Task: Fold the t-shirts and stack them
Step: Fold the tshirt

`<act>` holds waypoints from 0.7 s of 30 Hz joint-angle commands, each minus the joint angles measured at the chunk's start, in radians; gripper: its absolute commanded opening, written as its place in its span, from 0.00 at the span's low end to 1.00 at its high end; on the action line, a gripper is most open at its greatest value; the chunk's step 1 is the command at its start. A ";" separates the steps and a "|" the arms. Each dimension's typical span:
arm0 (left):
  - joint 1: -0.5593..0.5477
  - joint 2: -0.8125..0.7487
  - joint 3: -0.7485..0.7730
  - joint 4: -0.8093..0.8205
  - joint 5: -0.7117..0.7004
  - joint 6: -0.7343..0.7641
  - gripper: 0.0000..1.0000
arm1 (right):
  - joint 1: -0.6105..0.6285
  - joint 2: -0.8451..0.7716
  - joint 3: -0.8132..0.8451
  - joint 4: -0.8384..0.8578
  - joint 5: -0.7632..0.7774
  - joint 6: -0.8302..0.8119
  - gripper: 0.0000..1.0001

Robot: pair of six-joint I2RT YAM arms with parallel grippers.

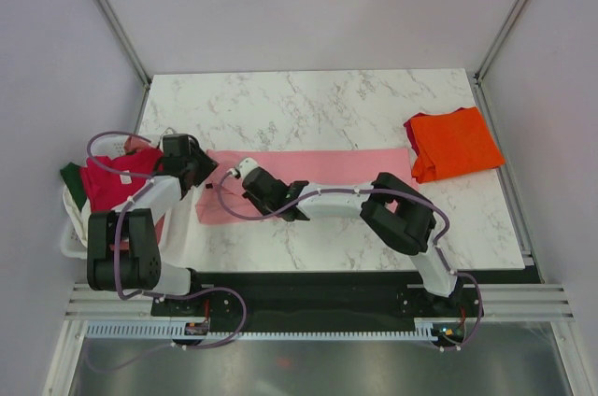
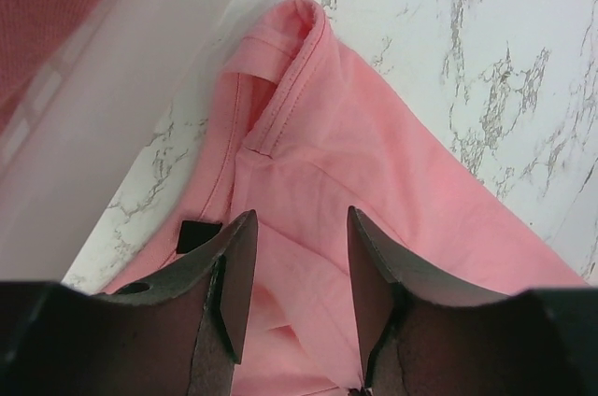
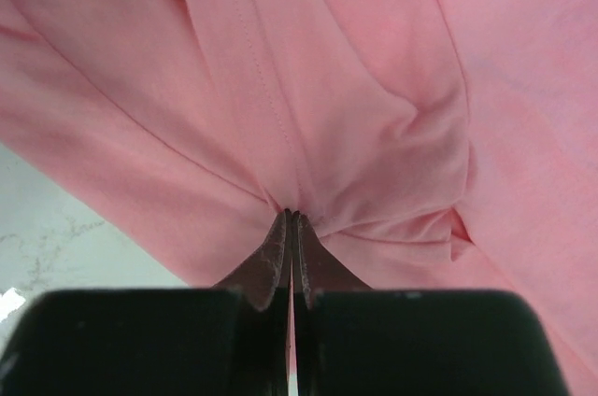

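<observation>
The light pink t-shirt lies as a long strip across the middle of the marble table. My right gripper is at its left end, shut on a pinched fold of the pink cloth, with creases radiating from the closed tips. My left gripper is just left of it, open, with its fingers spread low over the shirt's hemmed left edge and nothing held between them. The bright orange t-shirt lies folded at the back right. A crimson-red shirt and a dark green one are in the basket.
The white plastic basket stands off the table's left edge, and its wall fills the left of the left wrist view. A small black square sits by the left finger. The two grippers are close together. Metal frame posts stand at the back corners.
</observation>
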 commanded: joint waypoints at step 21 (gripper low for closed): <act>0.029 -0.004 -0.056 -0.095 0.027 0.031 0.47 | -0.096 -0.177 -0.124 0.158 -0.095 0.088 0.00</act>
